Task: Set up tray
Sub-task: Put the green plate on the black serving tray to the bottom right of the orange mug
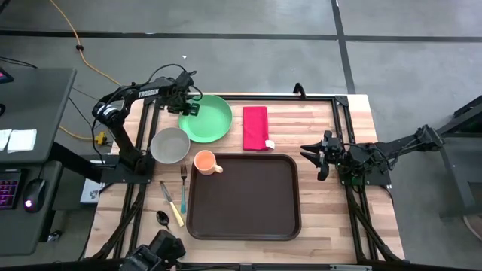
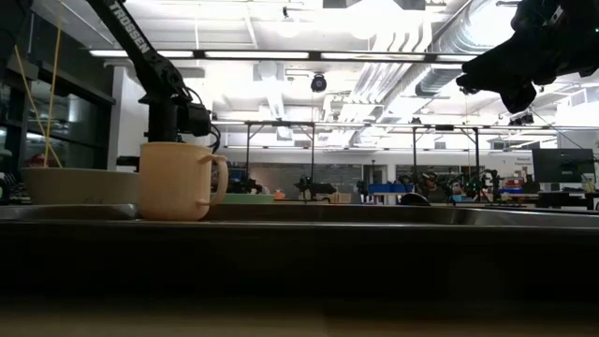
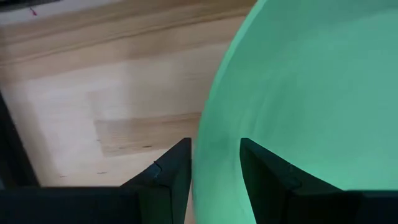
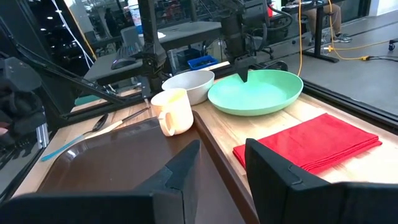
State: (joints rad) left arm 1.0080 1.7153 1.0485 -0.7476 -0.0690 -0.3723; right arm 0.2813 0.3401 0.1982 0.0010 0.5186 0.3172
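The tray (image 1: 245,197) lies flat on the wooden table (image 1: 324,226), just inboard of the right gripper (image 1: 315,156) and well apart from the left gripper (image 1: 189,108), toward the table's near edge. It is the largest piece and sits central, which suits its role as the base that the other items would be loaded onto. Only an orange mug (image 1: 205,162) stands at its far left corner, so the set-up looks barely begun.

The green plate (image 1: 208,119) is next in size. The left gripper straddles its rim with a finger (image 3: 165,180) on either side; the jaws are still partly open around the rim, most likely to lift or drag the plate towards the tray.

A white bowl (image 1: 170,144) sits just beside the plate, nearer the left arm's base. A folded red napkin (image 1: 255,127) lies between the two grippers, beyond the tray's far edge. A fork (image 1: 183,190), a knife (image 1: 171,203) and a spoon (image 1: 163,219) wait in a loose group along the tray's left side.

The right gripper hovers above the table off the tray's right edge, jaws parted and empty, facing the tray as if waiting.

The table is pale butcher-block wood inside a black frame. Around it are a grey concrete floor, a yellow cable (image 1: 71,31) and a desk (image 1: 34,113); the low view shows a brightly lit workshop behind.
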